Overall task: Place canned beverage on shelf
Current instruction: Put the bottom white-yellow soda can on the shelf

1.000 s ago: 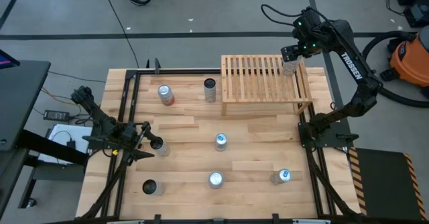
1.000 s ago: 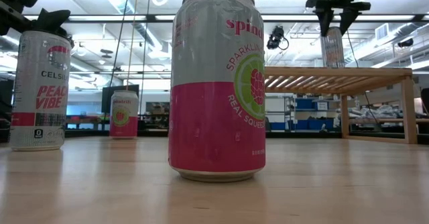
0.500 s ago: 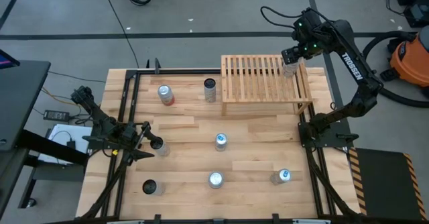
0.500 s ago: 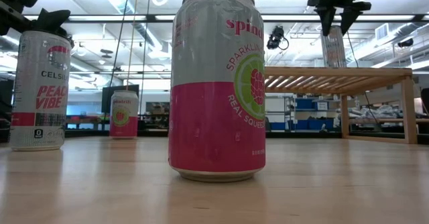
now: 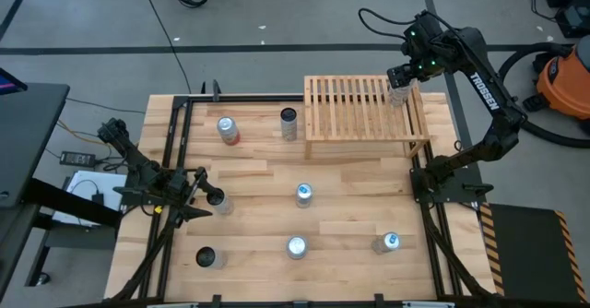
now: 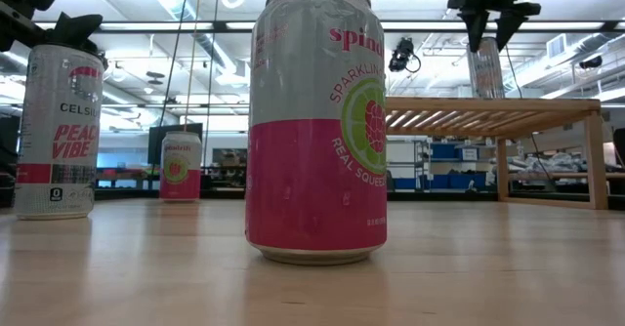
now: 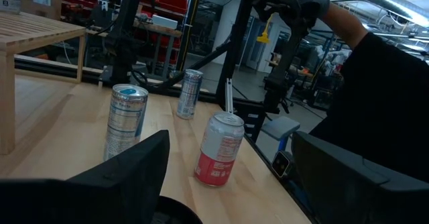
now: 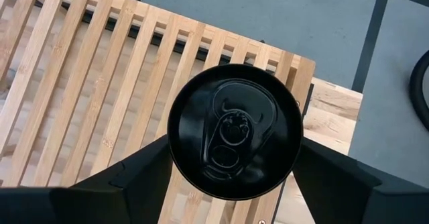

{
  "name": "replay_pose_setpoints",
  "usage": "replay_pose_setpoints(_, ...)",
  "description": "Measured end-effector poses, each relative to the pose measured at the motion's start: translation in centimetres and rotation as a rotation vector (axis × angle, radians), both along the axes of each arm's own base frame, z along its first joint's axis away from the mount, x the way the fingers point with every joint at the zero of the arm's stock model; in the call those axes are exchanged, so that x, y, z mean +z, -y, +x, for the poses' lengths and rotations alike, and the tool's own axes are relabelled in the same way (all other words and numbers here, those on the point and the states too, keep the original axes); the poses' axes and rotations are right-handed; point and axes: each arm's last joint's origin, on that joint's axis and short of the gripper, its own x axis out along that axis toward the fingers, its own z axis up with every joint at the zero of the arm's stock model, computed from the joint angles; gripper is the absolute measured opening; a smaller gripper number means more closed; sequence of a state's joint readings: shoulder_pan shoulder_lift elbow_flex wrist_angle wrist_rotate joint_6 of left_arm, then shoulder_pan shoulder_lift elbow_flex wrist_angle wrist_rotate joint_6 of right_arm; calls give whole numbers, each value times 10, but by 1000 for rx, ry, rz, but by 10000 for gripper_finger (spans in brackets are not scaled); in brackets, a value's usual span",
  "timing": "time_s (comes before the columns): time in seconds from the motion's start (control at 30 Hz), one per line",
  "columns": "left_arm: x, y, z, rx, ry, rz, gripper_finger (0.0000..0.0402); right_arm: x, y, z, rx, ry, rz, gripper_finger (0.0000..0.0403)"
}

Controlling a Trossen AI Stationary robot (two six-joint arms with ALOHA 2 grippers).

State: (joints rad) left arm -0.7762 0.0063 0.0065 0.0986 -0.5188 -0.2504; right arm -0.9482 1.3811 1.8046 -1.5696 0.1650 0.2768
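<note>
High view: nothing has moved; right end effector [image 5: 398,80] spread above the can [image 5: 397,93] on the shelf [image 5: 364,114]

Table [image 5: 258,174] carries shelf [image 5: 364,114], perhaps seven cans.

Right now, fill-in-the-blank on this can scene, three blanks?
The right gripper hangs over a can standing on the ____.
That can stands near the shelf's ____ corner, on the right arm's side.
The can nearest the low camera is silver and ____.

Missing words: shelf; far; pink
</note>
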Motion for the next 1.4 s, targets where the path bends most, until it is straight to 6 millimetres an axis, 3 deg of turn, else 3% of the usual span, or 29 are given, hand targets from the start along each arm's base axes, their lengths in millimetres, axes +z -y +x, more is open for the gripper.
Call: replay_pose_setpoints(1.4, 0, 0, 0, 0, 1, 1, 316, 0, 0, 1, 97, -11, 2, 303)
